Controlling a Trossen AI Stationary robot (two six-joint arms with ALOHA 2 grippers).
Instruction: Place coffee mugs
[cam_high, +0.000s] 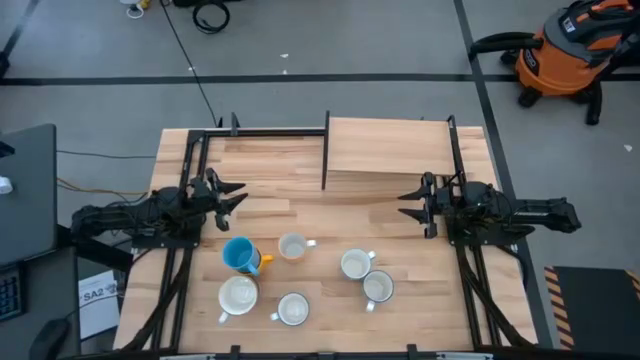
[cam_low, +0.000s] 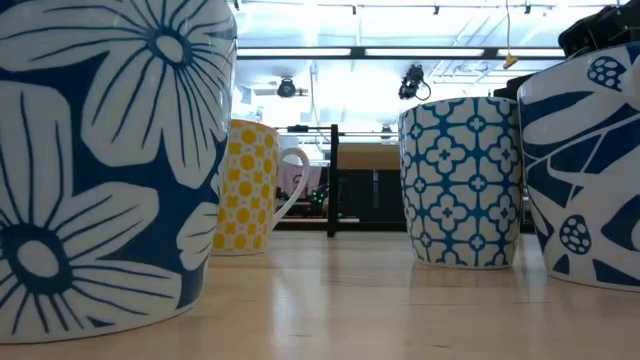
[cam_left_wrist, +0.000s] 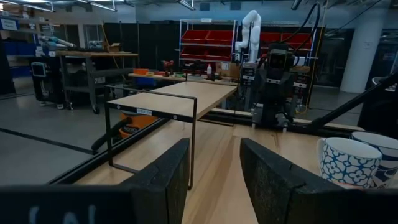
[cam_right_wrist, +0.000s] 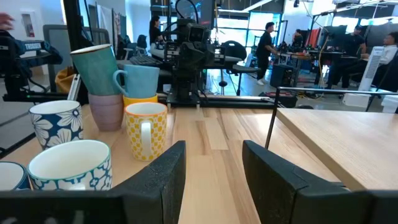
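Several coffee mugs stand upright on the near half of the wooden table (cam_high: 300, 200): a bright blue one (cam_high: 239, 254) and white-rimmed ones (cam_high: 292, 247) (cam_high: 356, 264) (cam_high: 238, 296). The right wrist view shows a yellow-patterned mug (cam_right_wrist: 146, 129), a blue-flowered mug (cam_right_wrist: 56, 124), and a teal mug (cam_right_wrist: 96, 68) resting in a purple one (cam_right_wrist: 107, 111). My left gripper (cam_high: 235, 196) (cam_left_wrist: 214, 180) hovers open at the table's left, pointing right. My right gripper (cam_high: 410, 205) (cam_right_wrist: 211, 180) hovers open at the right, pointing left. Neither has anything between its fingers.
A raised wooden shelf (cam_high: 388, 152) on a black metal frame (cam_left_wrist: 152, 112) fills the far right of the table. More black frame rails (cam_high: 200, 160) run along both sides. People stand in the room beyond (cam_right_wrist: 268, 46). An orange vacuum (cam_high: 565, 50) sits on the floor.
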